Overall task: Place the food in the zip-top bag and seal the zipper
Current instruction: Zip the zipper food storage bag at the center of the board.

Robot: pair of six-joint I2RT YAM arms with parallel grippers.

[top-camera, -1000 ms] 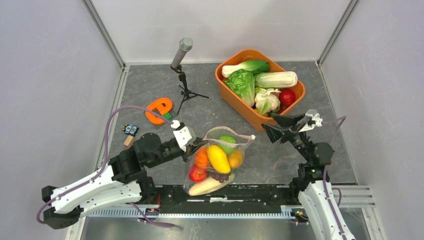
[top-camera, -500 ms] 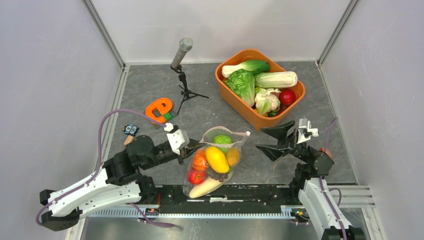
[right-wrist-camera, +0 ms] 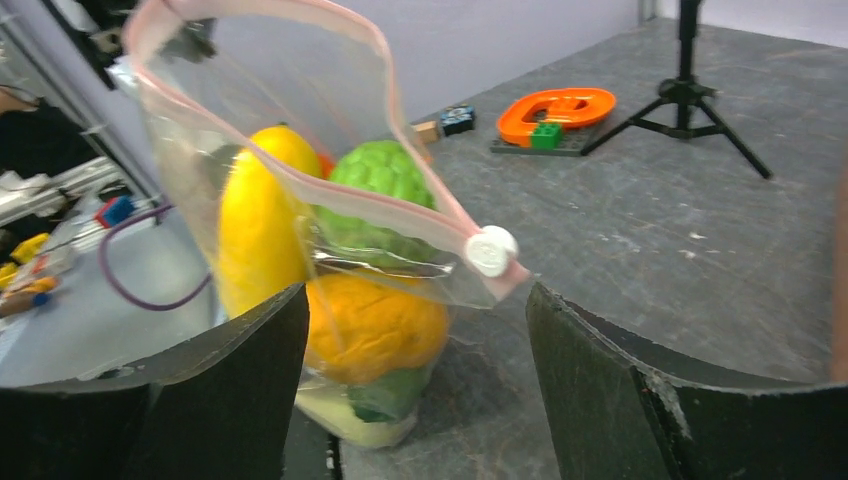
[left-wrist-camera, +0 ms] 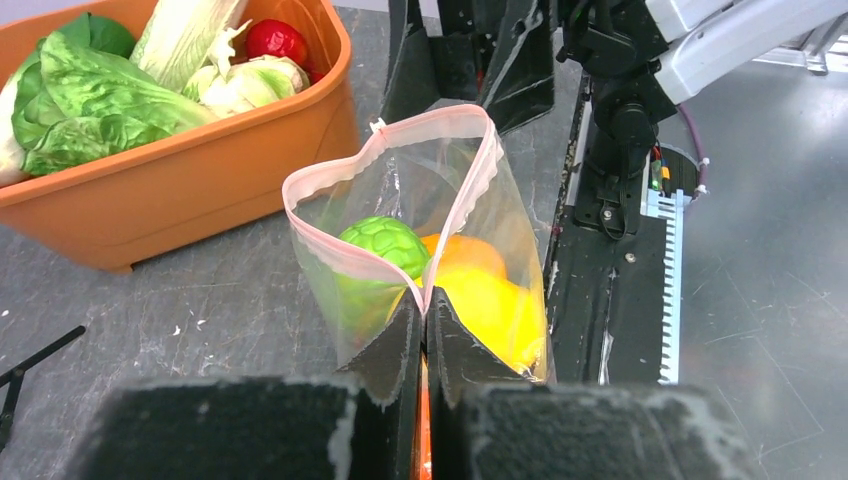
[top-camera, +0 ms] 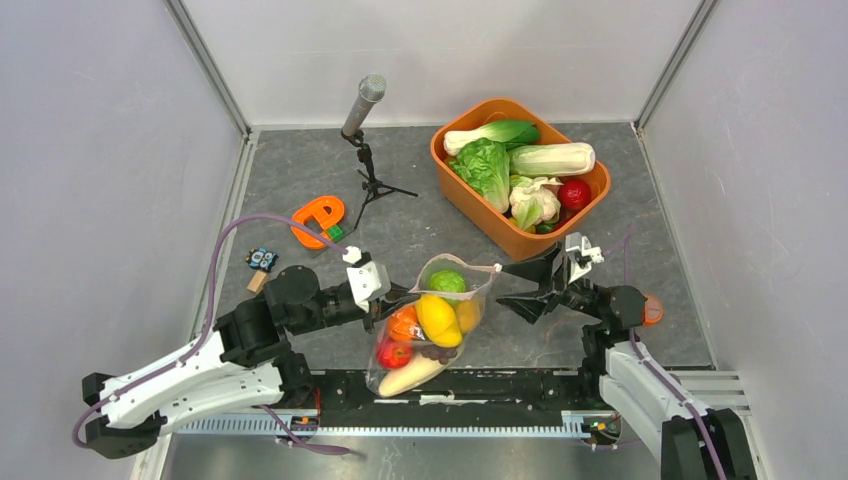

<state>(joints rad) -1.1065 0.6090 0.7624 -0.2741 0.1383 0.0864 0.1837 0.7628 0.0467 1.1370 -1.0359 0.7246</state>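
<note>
With the food (top-camera: 437,318) already in the gaping zip-top bag (left-wrist-camera: 445,170) between our arms, our left gripper (left-wrist-camera: 422,312) pinches one end of the zipper (right-wrist-camera: 385,212) while our right gripper (right-wrist-camera: 415,300), spread wide, flanks the white slider (right-wrist-camera: 490,250), which we judge must next be clamped and drawn across.

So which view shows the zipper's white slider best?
Right wrist view: the slider is large, close and sharp. The top view shows only a speck; the left wrist view, a small bit at the bag's far corner.
</note>
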